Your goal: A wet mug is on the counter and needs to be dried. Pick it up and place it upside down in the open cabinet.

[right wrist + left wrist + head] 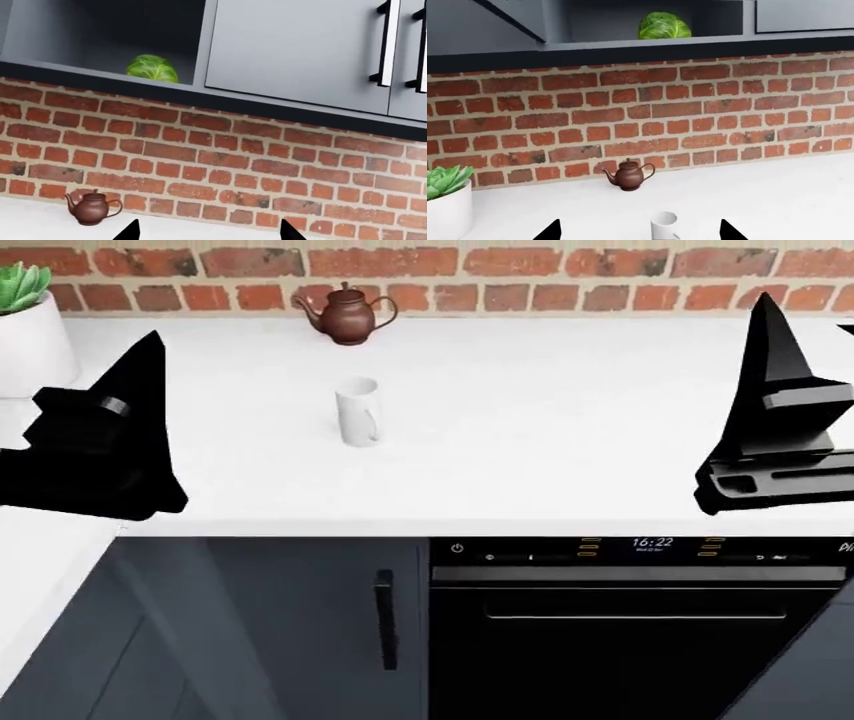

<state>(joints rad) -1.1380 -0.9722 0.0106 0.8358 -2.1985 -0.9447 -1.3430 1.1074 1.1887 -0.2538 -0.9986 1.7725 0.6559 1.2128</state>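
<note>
Counts: one mug (358,411) upright on counter (561,430), one teapot (346,314); two hands, both spread.

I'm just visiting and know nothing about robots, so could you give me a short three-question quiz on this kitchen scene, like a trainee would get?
1. True or false: the mug stands upright on the counter.
2. What sits in the open cabinet? A) cabbage B) teapot C) plant
3. Fill in: behind the mug, near the brick wall, stands a brown ____.

Key:
1. True; neither the left gripper nor the right gripper holds it.
2. A, the cabbage.
3. The teapot.
</note>
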